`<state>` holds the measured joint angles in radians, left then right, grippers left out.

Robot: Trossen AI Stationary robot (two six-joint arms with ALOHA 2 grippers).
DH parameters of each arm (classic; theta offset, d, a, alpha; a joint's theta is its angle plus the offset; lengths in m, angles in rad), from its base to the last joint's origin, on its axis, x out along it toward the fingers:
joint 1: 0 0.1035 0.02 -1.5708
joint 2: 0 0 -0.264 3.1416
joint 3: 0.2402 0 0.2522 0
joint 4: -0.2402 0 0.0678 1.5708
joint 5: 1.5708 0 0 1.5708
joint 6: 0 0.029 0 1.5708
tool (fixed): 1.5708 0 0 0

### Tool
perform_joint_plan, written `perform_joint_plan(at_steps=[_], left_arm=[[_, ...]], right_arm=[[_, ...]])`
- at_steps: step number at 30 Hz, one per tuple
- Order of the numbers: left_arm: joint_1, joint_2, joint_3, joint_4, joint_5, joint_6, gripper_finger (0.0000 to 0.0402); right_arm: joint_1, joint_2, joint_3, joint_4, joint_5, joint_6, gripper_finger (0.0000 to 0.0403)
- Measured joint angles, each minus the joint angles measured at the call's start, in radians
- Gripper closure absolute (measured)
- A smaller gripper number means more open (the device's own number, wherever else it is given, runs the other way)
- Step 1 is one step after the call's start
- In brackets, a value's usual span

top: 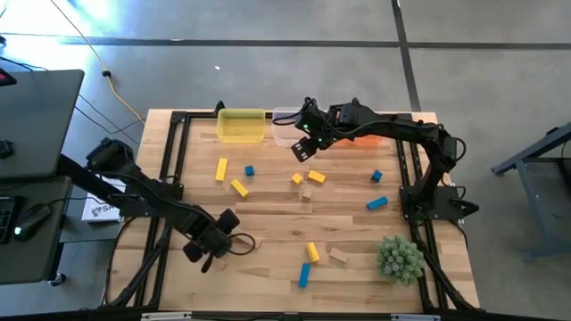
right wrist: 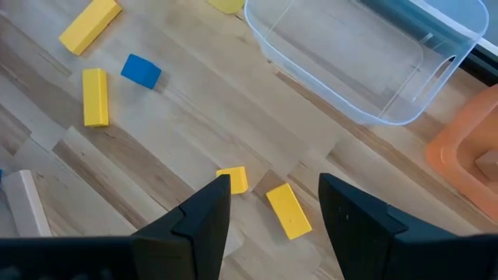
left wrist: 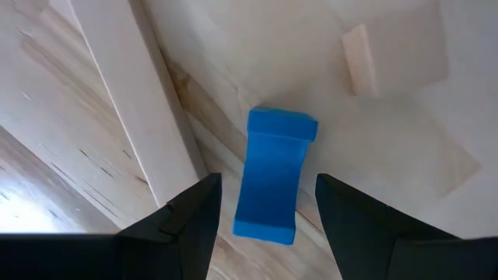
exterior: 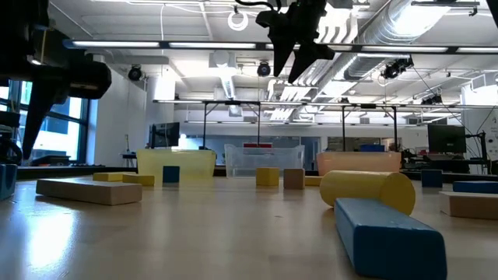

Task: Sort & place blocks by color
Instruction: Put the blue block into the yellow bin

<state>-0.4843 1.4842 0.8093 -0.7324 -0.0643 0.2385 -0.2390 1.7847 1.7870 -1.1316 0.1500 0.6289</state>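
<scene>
Blue, yellow and tan blocks lie scattered flat on the wooden table point(top: 268, 214). My left gripper point(top: 214, 242) hovers open near the table's near left part. In its wrist view, the open left gripper point(left wrist: 268, 180) frames a blue bar point(left wrist: 272, 175) lying on the table below, without touching it. A tan bar point(left wrist: 132, 101) lies beside that and a small tan block point(left wrist: 358, 58) farther off. My right gripper point(top: 303, 149) is open and raised near the clear bin point(top: 287, 125). Below the right gripper point(right wrist: 274, 183) lie two yellow blocks point(right wrist: 233, 179) point(right wrist: 289, 210).
A yellow bin point(top: 241, 125), the clear bin and an orange bin point(top: 370, 136) stand along the far edge. A spiky green plant ball point(top: 399, 259) sits at the near right. More blocks lie mid-table: yellow point(top: 221, 169), blue point(top: 250, 170), blue point(top: 376, 203), yellow point(top: 311, 252).
</scene>
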Motion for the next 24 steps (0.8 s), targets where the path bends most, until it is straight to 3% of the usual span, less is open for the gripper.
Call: perform_joint_plan(at_steps=[24], left_arm=[[-0.002, 0.011, 0.000, 0.109, 0.031, 0.000, 0.0202]], right_arm=[[0.001, 0.000, 0.000, -0.001, 0.000, 0.000, 0.0217]])
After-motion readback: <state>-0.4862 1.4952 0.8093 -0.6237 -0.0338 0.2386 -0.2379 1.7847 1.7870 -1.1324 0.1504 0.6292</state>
